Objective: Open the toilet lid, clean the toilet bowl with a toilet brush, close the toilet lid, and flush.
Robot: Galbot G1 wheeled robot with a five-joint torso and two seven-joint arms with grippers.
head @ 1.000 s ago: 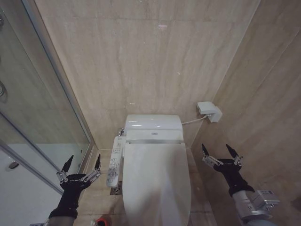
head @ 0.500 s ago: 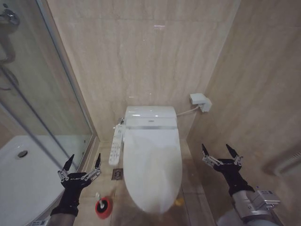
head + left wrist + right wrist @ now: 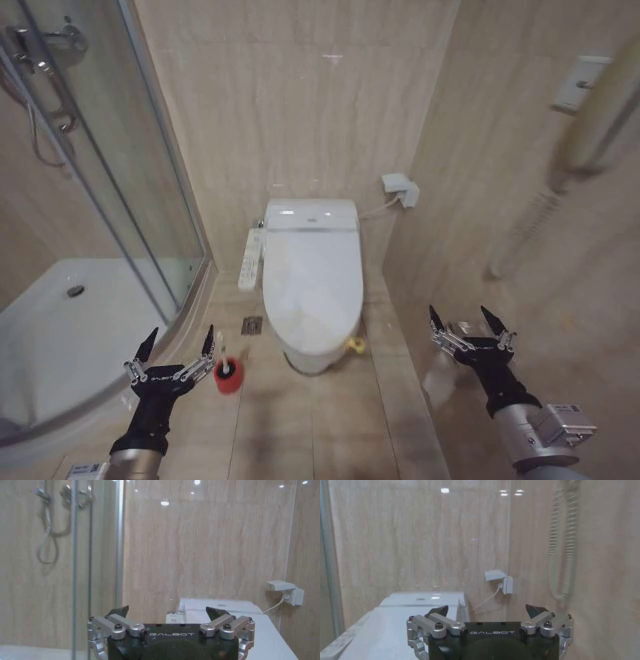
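Note:
The white toilet stands against the back wall with its toilet lid [image 3: 312,275] down, so the toilet bowl is covered. A small yellow strap [image 3: 355,345] sticks out near the lid's front edge. On the floor to the left of the toilet's front sits a red round holder [image 3: 228,375]. The toilet brush in it has its white handle sticking up. My left gripper [image 3: 180,336] hangs open just left of the holder, holding nothing. Off to the toilet's right, my right gripper [image 3: 458,315] is open too. The left gripper [image 3: 167,610] and right gripper [image 3: 486,609] both face the back wall.
A glass shower screen [image 3: 120,200] and white shower tray [image 3: 70,320] fill the left side. A button panel [image 3: 249,260] runs along the toilet's left. A wall socket box [image 3: 400,188] and a handset with a coiled cord [image 3: 590,120] hang on the right wall. A floor drain [image 3: 252,325] lies beside the toilet.
The whole view has pulled back and shifted: the toilet looks smaller and farther, and more floor, the shower tray and the red holder have come into sight. Both grippers stay open and still.

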